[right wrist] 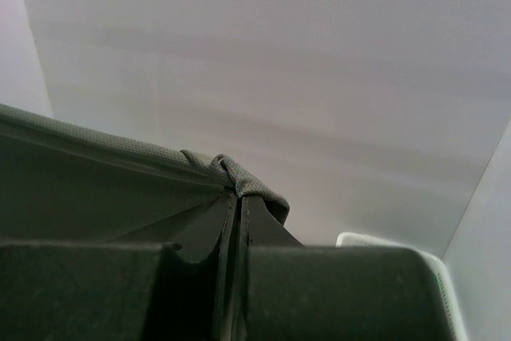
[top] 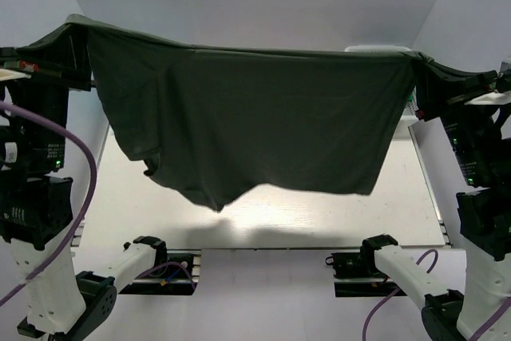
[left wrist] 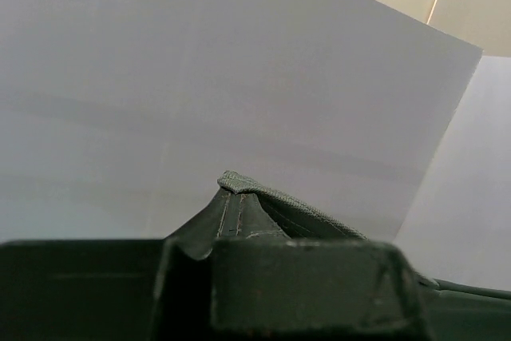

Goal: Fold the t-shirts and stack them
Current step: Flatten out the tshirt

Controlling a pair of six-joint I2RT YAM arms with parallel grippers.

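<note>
A dark grey-green t-shirt [top: 255, 125] hangs spread wide in the air above the table, stretched between my two grippers. My left gripper [top: 77, 28] is shut on its upper left corner, where a hemmed fold of the t-shirt [left wrist: 275, 201] pokes out past the fingers [left wrist: 239, 221]. At the upper right corner my right gripper [top: 421, 60] is shut on a bunched edge of the t-shirt [right wrist: 239, 177], pinched between its fingers [right wrist: 204, 229]. The shirt's lower edge dangles unevenly, lowest at the left of centre. No other t-shirts show.
The white table [top: 319, 217] lies below the hanging cloth, with white walls all round. A white container rim [top: 375, 48] peeks over the shirt's top edge at the back right, and the container [right wrist: 399, 245] also shows in the right wrist view. Both arm bases and purple cables sit at the near edge.
</note>
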